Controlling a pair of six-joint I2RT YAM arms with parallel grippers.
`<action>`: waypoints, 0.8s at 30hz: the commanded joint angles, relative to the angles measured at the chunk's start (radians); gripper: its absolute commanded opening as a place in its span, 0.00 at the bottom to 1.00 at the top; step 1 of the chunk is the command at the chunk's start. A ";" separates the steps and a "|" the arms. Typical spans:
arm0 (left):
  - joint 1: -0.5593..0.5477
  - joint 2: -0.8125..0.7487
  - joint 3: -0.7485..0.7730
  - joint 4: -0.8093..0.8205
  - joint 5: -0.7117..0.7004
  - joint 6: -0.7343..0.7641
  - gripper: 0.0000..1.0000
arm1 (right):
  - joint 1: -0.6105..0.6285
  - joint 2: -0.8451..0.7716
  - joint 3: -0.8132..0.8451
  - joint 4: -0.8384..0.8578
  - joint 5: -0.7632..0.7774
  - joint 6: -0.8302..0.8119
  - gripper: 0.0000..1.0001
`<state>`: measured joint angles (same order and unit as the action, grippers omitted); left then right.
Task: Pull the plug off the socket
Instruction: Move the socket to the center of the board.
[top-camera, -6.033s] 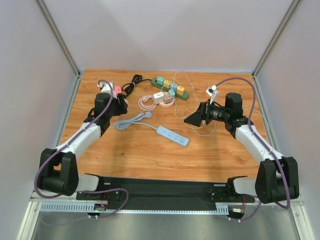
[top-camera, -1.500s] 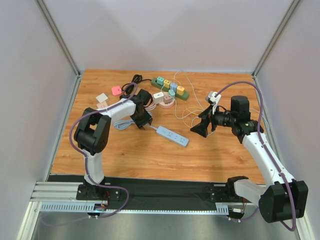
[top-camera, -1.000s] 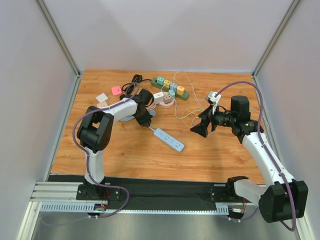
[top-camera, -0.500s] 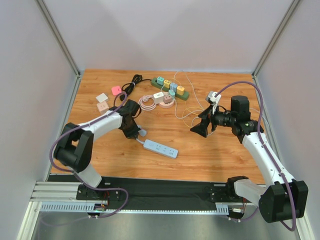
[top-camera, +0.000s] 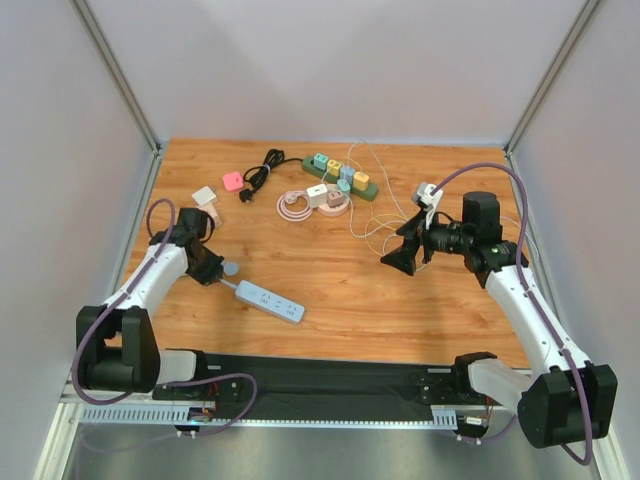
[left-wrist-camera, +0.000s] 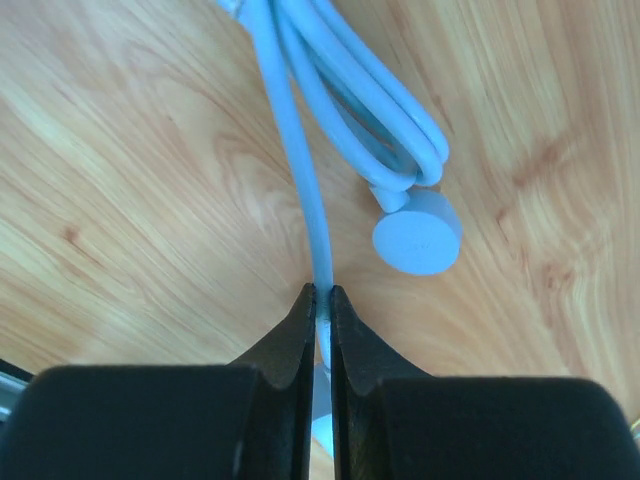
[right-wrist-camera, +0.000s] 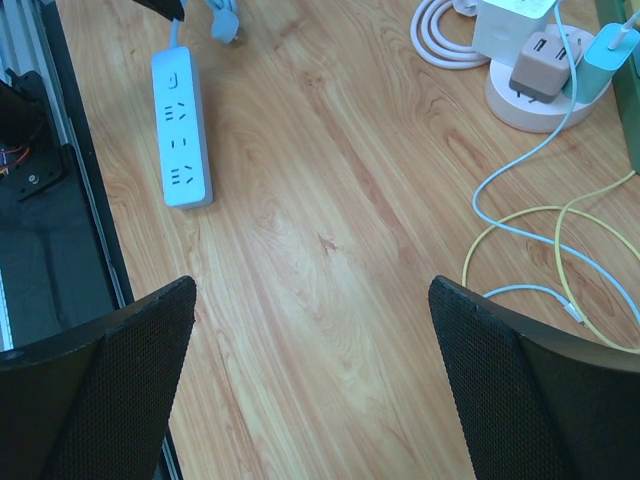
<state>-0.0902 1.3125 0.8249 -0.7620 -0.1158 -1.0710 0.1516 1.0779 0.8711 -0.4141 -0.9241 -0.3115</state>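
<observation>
My left gripper (top-camera: 213, 272) (left-wrist-camera: 323, 295) is shut on the light blue cable (left-wrist-camera: 300, 160) of a blue socket strip (top-camera: 270, 300) (right-wrist-camera: 180, 130), low over the near-left table. The cable's round plug (left-wrist-camera: 417, 232) lies loose beside its folded loops, and the strip's outlets hold nothing. Several coloured plugs sit in a green socket strip (top-camera: 345, 177) at the back. A round white socket (top-camera: 325, 200) (right-wrist-camera: 535, 95) carries a brown adapter (right-wrist-camera: 543, 62) and a teal plug (right-wrist-camera: 600, 60). My right gripper (top-camera: 398, 255) (right-wrist-camera: 311, 290) hangs open above bare wood at mid-right, holding nothing.
Thin yellow and blue charging cables (right-wrist-camera: 500, 230) loop on the wood right of the round socket. A pink coiled cord (top-camera: 292, 206), a black cord (top-camera: 262, 165), and small pink (top-camera: 233, 181) and white (top-camera: 204, 195) cubes lie at the back left.
My left arm has swung toward the near left, dragging the blue socket strip by its cable from the table's middle. The right arm has not moved since about 1.5 s ago.
</observation>
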 joint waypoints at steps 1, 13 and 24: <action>0.084 -0.033 0.002 -0.020 0.002 0.022 0.00 | -0.006 -0.024 0.034 0.017 -0.022 0.000 1.00; 0.279 -0.007 -0.044 -0.005 0.013 0.031 0.38 | -0.004 -0.030 0.034 0.017 -0.028 0.002 1.00; 0.280 -0.229 -0.036 0.117 0.229 0.218 0.70 | -0.004 -0.039 0.034 0.008 -0.016 -0.021 1.00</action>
<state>0.1852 1.1812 0.7845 -0.7471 -0.0216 -0.9615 0.1513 1.0607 0.8711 -0.4145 -0.9352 -0.3115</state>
